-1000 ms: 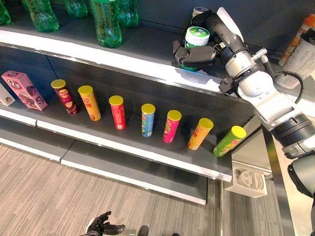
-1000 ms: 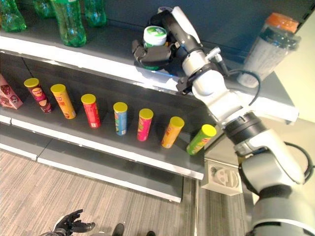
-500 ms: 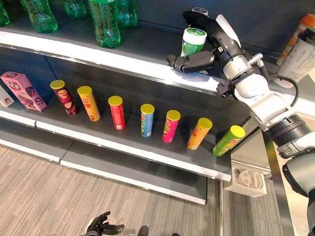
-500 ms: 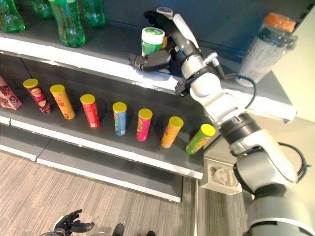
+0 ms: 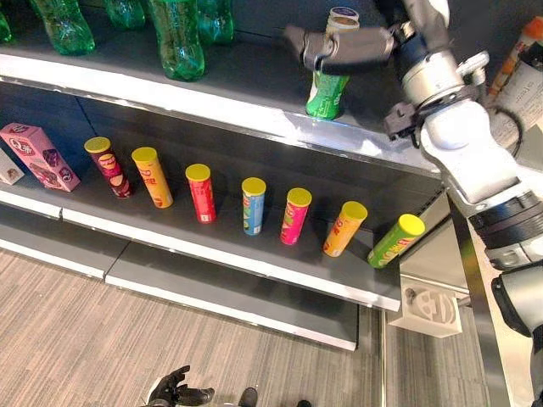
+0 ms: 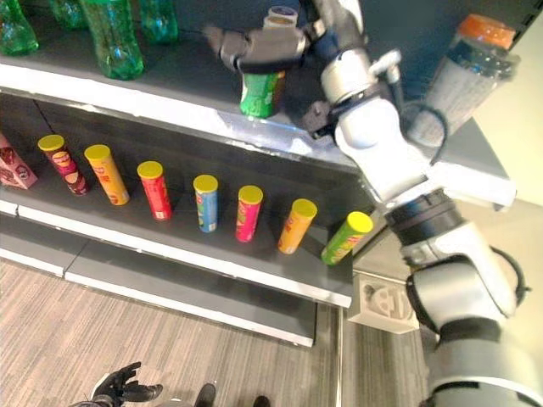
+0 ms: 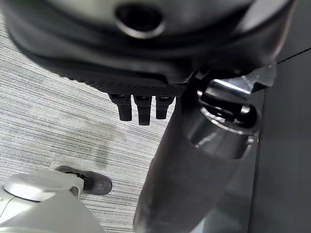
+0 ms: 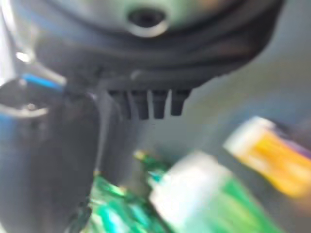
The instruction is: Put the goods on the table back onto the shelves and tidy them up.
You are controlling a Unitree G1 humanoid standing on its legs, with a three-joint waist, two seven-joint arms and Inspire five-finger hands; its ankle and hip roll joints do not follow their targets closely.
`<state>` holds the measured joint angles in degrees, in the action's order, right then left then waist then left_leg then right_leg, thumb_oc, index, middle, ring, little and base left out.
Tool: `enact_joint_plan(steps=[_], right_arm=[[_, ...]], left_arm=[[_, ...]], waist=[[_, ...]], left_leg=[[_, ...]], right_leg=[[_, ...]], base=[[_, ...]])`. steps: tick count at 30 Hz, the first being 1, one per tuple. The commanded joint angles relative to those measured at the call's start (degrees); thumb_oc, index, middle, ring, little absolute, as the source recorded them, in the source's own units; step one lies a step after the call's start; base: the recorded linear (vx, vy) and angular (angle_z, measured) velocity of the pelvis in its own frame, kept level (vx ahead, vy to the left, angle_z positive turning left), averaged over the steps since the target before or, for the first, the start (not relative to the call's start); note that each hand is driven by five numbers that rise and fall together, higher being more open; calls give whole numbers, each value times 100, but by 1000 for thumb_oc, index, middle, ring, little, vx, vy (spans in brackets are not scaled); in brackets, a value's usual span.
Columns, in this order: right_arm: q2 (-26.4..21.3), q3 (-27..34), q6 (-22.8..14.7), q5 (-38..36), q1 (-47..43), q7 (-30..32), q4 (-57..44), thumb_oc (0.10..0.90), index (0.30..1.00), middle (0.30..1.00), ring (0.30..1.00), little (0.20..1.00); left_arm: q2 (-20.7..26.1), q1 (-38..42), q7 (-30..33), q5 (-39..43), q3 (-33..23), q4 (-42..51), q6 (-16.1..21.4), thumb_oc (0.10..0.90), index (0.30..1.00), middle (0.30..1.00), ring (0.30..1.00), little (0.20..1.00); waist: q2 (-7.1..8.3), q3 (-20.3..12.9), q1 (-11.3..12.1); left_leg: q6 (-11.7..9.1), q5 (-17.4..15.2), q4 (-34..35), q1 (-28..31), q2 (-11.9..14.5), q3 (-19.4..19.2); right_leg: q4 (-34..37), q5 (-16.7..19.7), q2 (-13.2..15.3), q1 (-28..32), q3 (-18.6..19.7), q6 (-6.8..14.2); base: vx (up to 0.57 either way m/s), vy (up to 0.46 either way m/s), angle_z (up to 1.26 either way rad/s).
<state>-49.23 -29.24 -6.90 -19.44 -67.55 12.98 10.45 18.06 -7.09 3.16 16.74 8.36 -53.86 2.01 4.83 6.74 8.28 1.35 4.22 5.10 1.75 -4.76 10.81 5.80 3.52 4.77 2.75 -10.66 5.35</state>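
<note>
Left eye view, read left to right: green bottles (image 5: 176, 38) stand at the left of the top shelf (image 5: 170, 95); on the lower shelf (image 5: 221, 246) a pink box (image 5: 41, 155) is followed by a row of yellow-capped tubes (image 5: 201, 193), the rightmost tube (image 5: 394, 242) standing upright like the others; the left hand (image 5: 180, 392) hangs low over the floor with fingers loosely curled and nothing in them; the green can (image 5: 327, 91), the task's thing, stands upright on the top shelf near its front edge, with a second can (image 5: 343, 17) just behind it; the right hand (image 5: 348, 49) hovers over the green can's top with fingers extended and nothing in their grasp; whether they touch the can cannot be told; a large bottle (image 6: 462, 72) stands at the far right. Risks, as judged: a fingertip catching the can's top as the hand moves would tip it off the shelf's front edge, or back into the second can; a forearm swing could strike the large bottle.
</note>
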Motion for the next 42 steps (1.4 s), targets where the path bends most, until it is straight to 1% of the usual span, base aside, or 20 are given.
enact_joint_plan(steps=[1, 4, 5, 8, 10, 11, 12, 16, 18, 21, 23, 24, 27, 30, 34, 36, 38, 39, 41, 42], right_arm=[[-348, 582, -729, -322, -763, 511, -142, 800, 900, 900, 900, 900], [-842, 1134, -1085, -927, -266, 411, -815, 800, 900, 900, 900, 900], [-867, 1579, -1322, -1462, 235, 166, -1231, 800, 900, 900, 900, 900], [-888, 2119, -1572, -2371, 1038, -282, -1638, 800, 900, 900, 900, 900], [-847, 2297, -1592, -2636, 1324, -452, -1786, 800, 900, 900, 900, 900], [-630, 2508, -1616, -3083, 1851, -749, -2024, 800, 900, 900, 900, 900], [-624, 2541, -1612, -3088, 1893, -758, -2039, 800, 900, 900, 900, 900], [-64, 2645, -1370, -3478, 2952, -1323, -2750, 800, 900, 900, 900, 900], [101, 2648, -1289, -3520, 3198, -1443, -2901, 800, 900, 900, 900, 900], [772, 2569, -968, -3786, 4208, -1944, -3270, 800, 900, 900, 900, 900], [852, 2614, -826, -3782, 4576, -2065, -3362, 800, 900, 900, 900, 900], [1209, 2687, -716, -3871, 5216, -2318, -3459, 800, 900, 900, 900, 900], [1364, 2604, -613, -3947, 5576, -2546, -3529, 800, 900, 900, 900, 900], [1654, 2405, -206, -4044, 6386, -3044, -3356, 800, 900, 900, 900, 900], [1169, 2413, 346, -3133, 7464, -3562, -2845, 800, 900, 900, 900, 900], [1227, 2391, 496, -2152, 8024, -3556, -2028, 800, 900, 900, 900, 900], [1402, 2258, 366, -399, 8152, -2919, -937, 800, 900, 900, 900, 900], [1871, 2157, 445, 1041, 8022, -2051, 186, 800, 900, 900, 900, 900], [2643, 1998, 522, 1710, 7586, -1221, 1828, 800, 900, 900, 900, 900], [2781, 2004, 542, 1695, 7478, -1064, 2249, 800, 900, 900, 900, 900]], left_arm=[[219, 113, 107, -106, 60, -192, 123, 800, 900, 900, 900, 900], [161, 101, 96, -104, -64, -187, 127, 800, 900, 900, 900, 900], [134, 85, 66, -127, -75, -236, 120, 800, 900, 900, 900, 900], [107, 85, -23, -224, -80, -311, 98, 800, 900, 900, 900, 900], [115, 97, -56, -277, -62, -321, 94, 800, 900, 900, 900, 900], [87, 160, -142, -431, -1, -355, 85, 800, 900, 900, 900, 900], [101, 154, -143, -431, 7, -358, 86, 800, 900, 900, 900, 900], [139, 191, -340, -618, 70, -121, 101, 800, 900, 900, 900, 900], [146, 180, -375, -642, 91, -50, 96, 800, 900, 900, 900, 900], [259, 264, -467, -766, 92, 269, 165, 800, 900, 900, 900, 900], [290, 326, -499, -799, 59, 299, 186, 800, 900, 900, 900, 900], [299, 335, -521, -850, -25, 323, 204, 800, 900, 900, 900, 900], [305, 309, -553, -894, -80, 316, 218, 800, 900, 900, 900, 900], [264, 211, -682, -1031, -160, 277, 270, 800, 900, 900, 900, 900], [221, 58, -895, -1201, -318, 231, 301, 800, 900, 900, 900, 900], [153, 2, -959, -1296, -360, 89, 259, 800, 900, 900, 900, 900], [80, 45, -866, -1292, -341, -3, 203, 800, 900, 900, 900, 900], [27, 74, -669, -1257, -220, 53, 138, 800, 900, 900, 900, 900], [-23, 186, -404, -1221, -143, -53, 110, 800, 900, 900, 900, 900], [-32, 231, -365, -1203, -117, -76, 112, 800, 900, 900, 900, 900]], waist=[[184, -428, 5], [192, -444, -195], [211, -461, -276], [244, -481, -437], [254, -486, -473], [236, -486, -617], [241, -501, -597], [134, -505, -814], [113, -517, -839], [-30, -503, -1060], [-47, -516, -1114], [-87, -510, -1166], [-90, -498, -1168], [-110, -477, -1171], [-95, -427, -1171], [-91, -366, -1206], [-85, -296, -1241], [-107, -268, -1212], [-125, -237, -1133], [-133, -227, -1111]], left_leg=[[-657, -542, -10, -15, 675, -368], [-645, -587, -10, 29, 704, -482], [-642, -612, -10, 63, 723, -559], [-636, -659, -10, 141, 751, -720], [-634, -672, -10, 165, 763, -773], [-618, -634, -10, 171, 761, -878], [-623, -691, -10, 199, 776, -892], [-584, -765, -10, 345, 794, -1204], [-577, -784, -10, 381, 794, -1279], [-541, -805, -10, 493, 781, -1544], [-529, -815, -10, 482, 762, -1598], [-510, -821, -10, 498, 740, -1619], [-505, -814, -10, 499, 729, -1627], [-495, -816, -10, 515, 726, -1704], [-509, -803, -10, 527, 728, -1695], [-521, -785, -10, 534, 737, -1666], [-515, -767, -10, 535, 742, -1609], [-486, -764, -10, 529, 746, -1554], [-463, -778, -10, 575, 747, -1456], [-461, -778, -10, 580, 745, -1430]], right_leg=[[-80, -251, 365, 206, -186, 376], [-80, -229, 350, 162, -86, 394], [-80, -201, 339, 136, -15, 398], [-80, -181, 316, 104, 135, 409], [-80, -167, 313, 93, 185, 410], [-80, -86, 326, 27, 289, 416], [-80, -133, 312, 48, 300, 419], [-80, -71, 301, -12, 577, 431], [-80, -56, 298, -23, 647, 434], [-80, 29, 320, -94, 868, 454], [-80, 55, 335, -122, 911, 467], [-80, 55, 346, -118, 924, 471], [-80, 67, 364, -108, 921, 468], [-80, 98, 365, -148, 946, 477], [-80, 91, 385, -112, 869, 486], [-86, 70, 396, -83, 803, 491], [-108, 65, 395, -77, 779, 484], [-107, 41, 390, -57, 744, 463], [-99, -20, 378, 65, 673, 426], [-101, -30, 374, 83, 662, 422]], base=[[0, 22, -11], [2, 44, -16], [7, 45, -25], [-3, 27, -27], [-26, 22, -40], [-13, 20, -43], [-20, 28, -35], [-20, 46, -47], [0, 53, -47], [-51, 81, -48], [-61, 52, -15], [-35, 38, -14], [-31, 10, -5], [-39, 0, -3], [-26, -14, -5], [-30, -28, 2], [-35, -30, 5], [1, -38, 9], [43, -43, 3], [47, -33, 4]])
